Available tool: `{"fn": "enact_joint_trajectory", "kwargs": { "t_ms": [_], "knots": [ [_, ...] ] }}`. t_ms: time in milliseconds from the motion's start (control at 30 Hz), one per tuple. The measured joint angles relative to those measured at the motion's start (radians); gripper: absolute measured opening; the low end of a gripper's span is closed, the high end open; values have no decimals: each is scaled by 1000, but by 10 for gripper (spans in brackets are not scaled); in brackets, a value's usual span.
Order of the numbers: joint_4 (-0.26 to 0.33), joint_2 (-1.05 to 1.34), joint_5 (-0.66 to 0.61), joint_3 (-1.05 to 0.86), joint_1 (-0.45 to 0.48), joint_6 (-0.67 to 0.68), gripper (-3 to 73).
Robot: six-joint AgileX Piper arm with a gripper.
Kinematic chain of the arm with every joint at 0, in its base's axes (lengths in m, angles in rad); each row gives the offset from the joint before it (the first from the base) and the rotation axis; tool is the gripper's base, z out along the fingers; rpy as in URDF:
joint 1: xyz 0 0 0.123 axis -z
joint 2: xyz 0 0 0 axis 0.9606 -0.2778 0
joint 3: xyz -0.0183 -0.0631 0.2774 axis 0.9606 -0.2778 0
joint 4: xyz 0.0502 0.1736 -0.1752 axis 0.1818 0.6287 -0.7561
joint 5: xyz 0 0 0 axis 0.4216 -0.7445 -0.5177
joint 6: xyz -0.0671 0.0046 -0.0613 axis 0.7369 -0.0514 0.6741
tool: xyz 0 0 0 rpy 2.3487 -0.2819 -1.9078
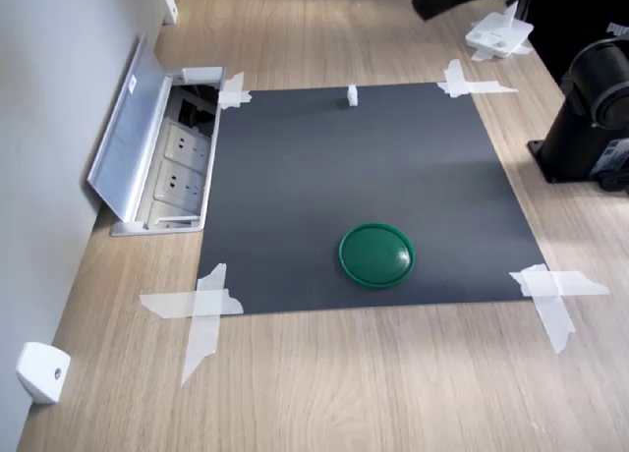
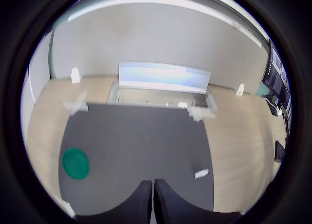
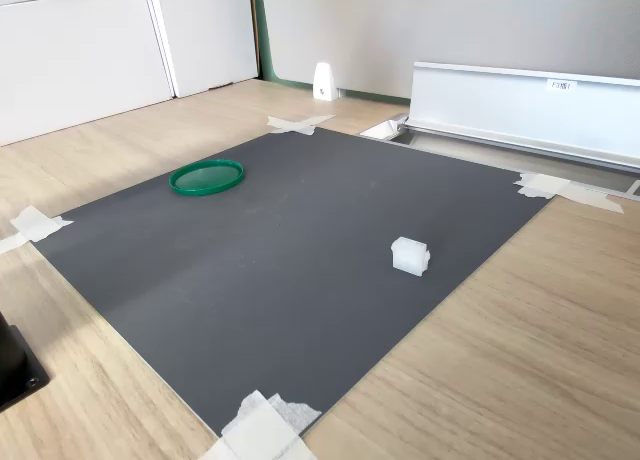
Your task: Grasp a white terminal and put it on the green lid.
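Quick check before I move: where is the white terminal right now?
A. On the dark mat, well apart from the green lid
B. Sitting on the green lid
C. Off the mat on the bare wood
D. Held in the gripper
A. In both exterior views the white terminal stands alone on the dark mat, near one edge, with open mat between it and the green lid; the gripper holds nothing.

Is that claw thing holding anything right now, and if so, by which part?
Nothing is held. The claw is shut and empty above the mat; the white terminal lies apart on the mat, the green lid elsewhere.
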Motion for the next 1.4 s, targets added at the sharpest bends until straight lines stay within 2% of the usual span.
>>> {"fn": "enact_joint_trajectory", "kwargs": {
  "t_ms": [233, 367, 500, 667, 800, 967, 1100, 1267, 1400],
  "knots": [
    [29, -111, -72, 0, 0, 148, 0],
    [49, -172, -101, 1, 18, 242, 75],
    [49, -217, -102, 2, 91, 323, 241],
    [58, -263, -104, 29, 204, 389, 514],
    [79, -318, -165, 128, 278, 407, 630],
    [93, -405, -298, 280, 351, 478, 658],
    [95, -454, -328, 348, 424, 563, 659],
    [141, -524, -377, 408, 534, 684, 659],
    [151, -599, -396, 442, 579, 712, 659]
  ]
}}
